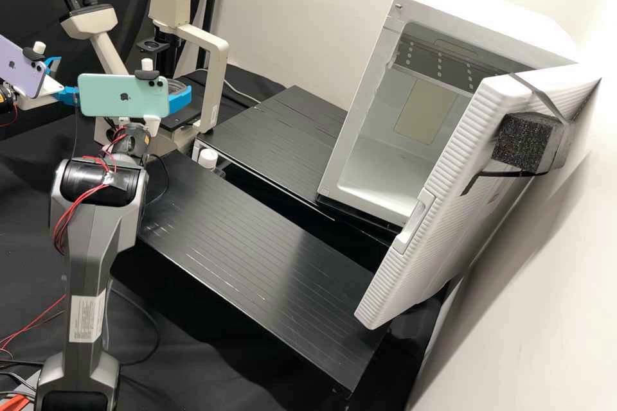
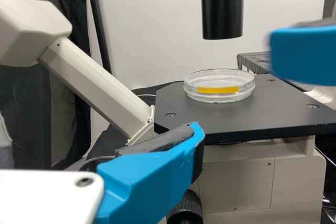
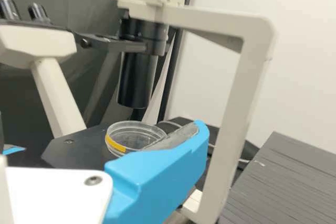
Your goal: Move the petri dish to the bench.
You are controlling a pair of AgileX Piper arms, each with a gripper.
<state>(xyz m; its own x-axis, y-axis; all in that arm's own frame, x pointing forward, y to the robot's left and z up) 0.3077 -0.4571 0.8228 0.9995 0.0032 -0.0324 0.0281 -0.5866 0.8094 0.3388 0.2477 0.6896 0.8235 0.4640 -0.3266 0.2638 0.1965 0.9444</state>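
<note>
In the high view my left gripper (image 1: 62, 80) is at the far left, fingers apart. My right gripper (image 1: 178, 97) is beside the microscope, partly behind its phone. A clear round petri dish (image 2: 218, 88) with a yellow strip lies flat on the black microscope stage. In the left wrist view my left gripper (image 2: 195, 135) stands open before the stage, clear of the dish; another blue finger (image 2: 307, 55), apparently my right gripper's, enters at the right edge. In the right wrist view my right gripper (image 3: 197, 132), open, has a finger overlapping the edge of the petri dish (image 3: 128, 139).
The cream microscope (image 1: 218, 70), with its black column (image 2: 222, 6) above the dish, stands at the back left. Black ridged bench tops (image 1: 257, 257) spread to its right. A white open chamber (image 1: 389, 160) and its ribbed door (image 1: 450, 186) rise at the right.
</note>
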